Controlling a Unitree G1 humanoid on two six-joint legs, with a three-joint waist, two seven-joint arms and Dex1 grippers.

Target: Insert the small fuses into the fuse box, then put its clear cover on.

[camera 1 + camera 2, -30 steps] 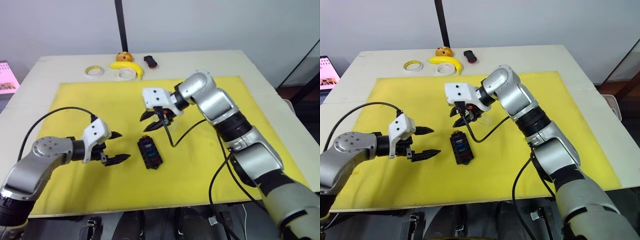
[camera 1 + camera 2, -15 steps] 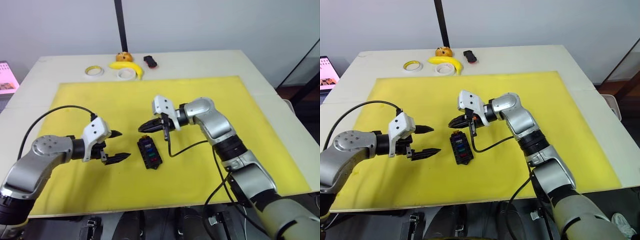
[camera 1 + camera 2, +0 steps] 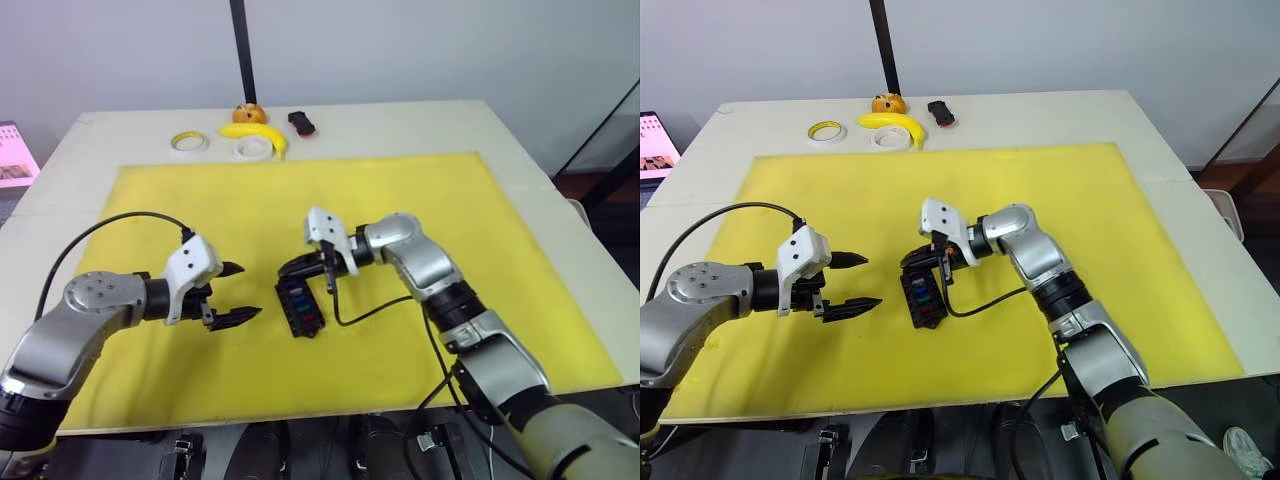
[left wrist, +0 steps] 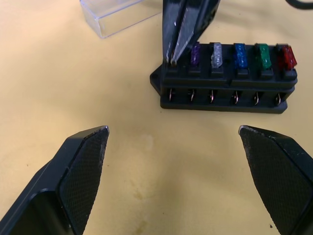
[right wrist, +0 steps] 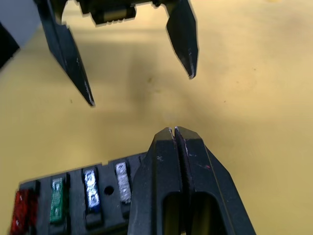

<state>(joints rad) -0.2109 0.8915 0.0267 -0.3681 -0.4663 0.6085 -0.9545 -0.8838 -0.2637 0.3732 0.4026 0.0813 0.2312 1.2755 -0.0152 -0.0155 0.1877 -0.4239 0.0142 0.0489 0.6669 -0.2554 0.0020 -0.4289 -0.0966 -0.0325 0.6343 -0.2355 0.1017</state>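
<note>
The black fuse box (image 3: 301, 309) lies on the yellow mat (image 3: 420, 200). In one row stand purple (image 4: 195, 53), grey (image 4: 216, 55), blue (image 4: 239, 55), green (image 4: 262, 55) and red (image 4: 285, 55) small fuses. My right gripper (image 3: 286, 271) is shut, and its tips touch the box's far end slot beside the purple fuse. Nothing shows between its fingers (image 5: 166, 161). The clear cover (image 4: 117, 14) lies on the mat just behind the box. My left gripper (image 3: 250, 291) hovers open to the left of the box, apart from it.
At the table's back edge lie two tape rolls (image 3: 187, 142) (image 3: 250, 148), a banana (image 3: 258, 133), an orange ball (image 3: 246, 113) and a black-and-red gadget (image 3: 301, 123). A black pole (image 3: 240, 45) rises behind them. A laptop (image 3: 12, 155) sits at the far left.
My right gripper has come down and towards me from above the mat to the far end of the fuse box, with its fingers closing. The left arm has stayed put.
</note>
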